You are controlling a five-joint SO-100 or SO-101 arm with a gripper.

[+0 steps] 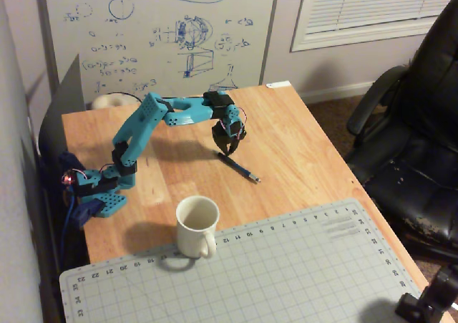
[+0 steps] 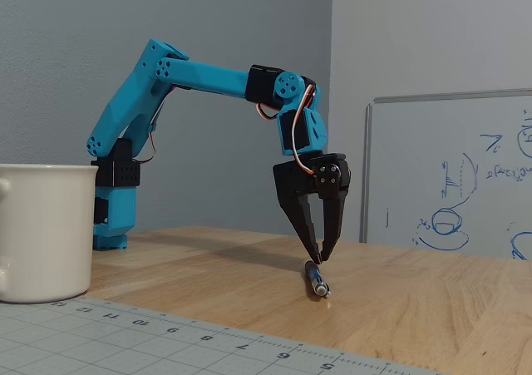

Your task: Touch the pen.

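The pen (image 1: 240,170) is slim and dark and lies on the wooden table (image 1: 300,137), slanting from the gripper towards the lower right. In the fixed view the pen (image 2: 316,278) points at the camera, silvery tip nearest. My gripper (image 1: 226,150) hangs from the blue arm (image 1: 136,133) and points straight down. In the fixed view the gripper (image 2: 321,259) has its black fingers (image 2: 301,213) drawn together to a point. The tips rest at the pen's far end and seem to touch it. The gripper holds nothing.
A white mug (image 1: 196,225) stands near the front of the table, at the edge of a grey cutting mat (image 1: 286,273). The arm's base (image 1: 100,190) is at the table's left side. A whiteboard (image 1: 164,29) stands behind; a black chair (image 1: 415,144) is at right.
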